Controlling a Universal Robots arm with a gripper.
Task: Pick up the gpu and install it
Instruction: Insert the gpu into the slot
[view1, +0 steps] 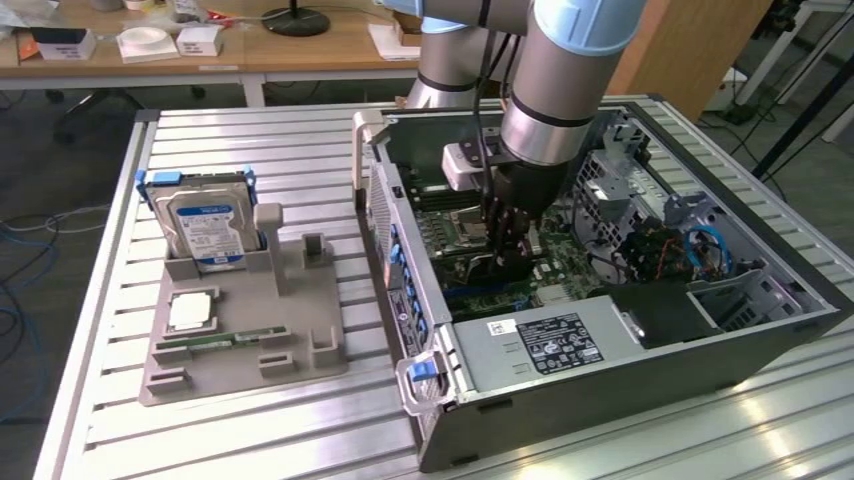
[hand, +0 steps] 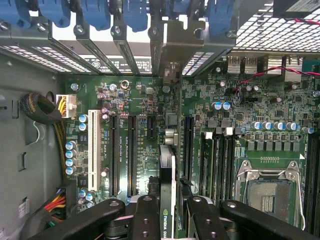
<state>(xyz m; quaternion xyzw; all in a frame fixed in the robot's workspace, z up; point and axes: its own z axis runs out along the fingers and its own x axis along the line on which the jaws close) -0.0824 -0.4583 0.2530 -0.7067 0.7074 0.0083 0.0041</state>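
Inside the open computer case (view1: 747, 330), the gripper (hand: 167, 220) has its fingers (hand: 146, 217) pinching the top edge of the gpu (hand: 167, 170), held edge-on above the motherboard (hand: 140, 100) slots; the card looks light, stiff and fragile, best gripped by its edges.

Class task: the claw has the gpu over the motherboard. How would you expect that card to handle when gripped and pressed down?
The gpu is a thin flat board, so probably stiff yet fragile. Held edge-on in the claw, it may tilt if pressed unevenly over the motherboard.
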